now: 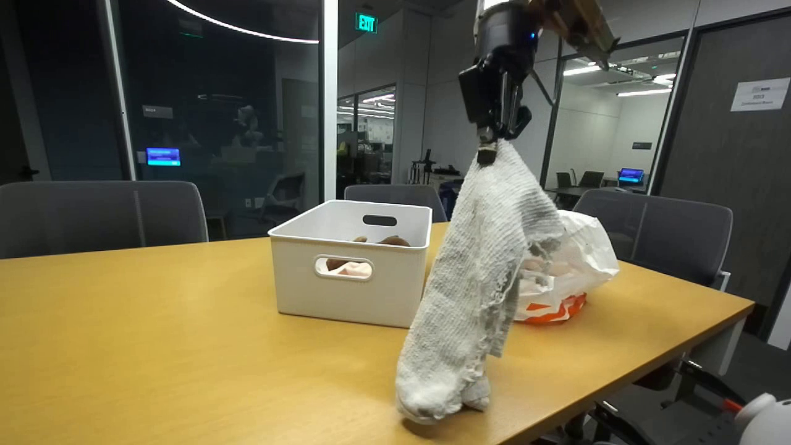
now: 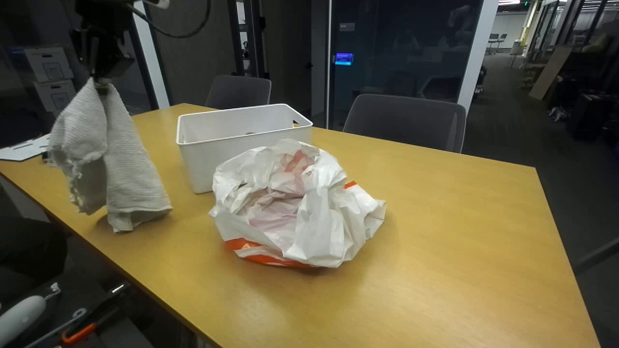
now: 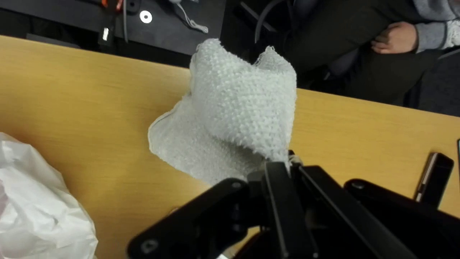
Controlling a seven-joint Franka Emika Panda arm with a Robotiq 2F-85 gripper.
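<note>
Cloth on a pinch!

We've got the gripper (image 1: 492, 148) at upper right of centre in an exterior view, jaws drawn together, nipping one bit of the pale cloth (image 1: 469, 272), which drops in long folds to the lower middle of the frame. Does the hem brush the table (image 1: 154, 346)? We can't tell! Behind it, mid-frame, there's the white bin (image 1: 296, 290), and right of centre the crumpled plastic bag (image 1: 575, 259), partly hidden by those folds. Over to the wrist view: cloth spread across the upper middle, a person (image 3: 341, 32) at upper right. To hold this well, we'd judge, it wants a firm pinch and slow, smooth motion; so small a grip could let fabric slip. A little more height would spare the hem, and a wide berth would save loose corners from snagging the bag.
</note>
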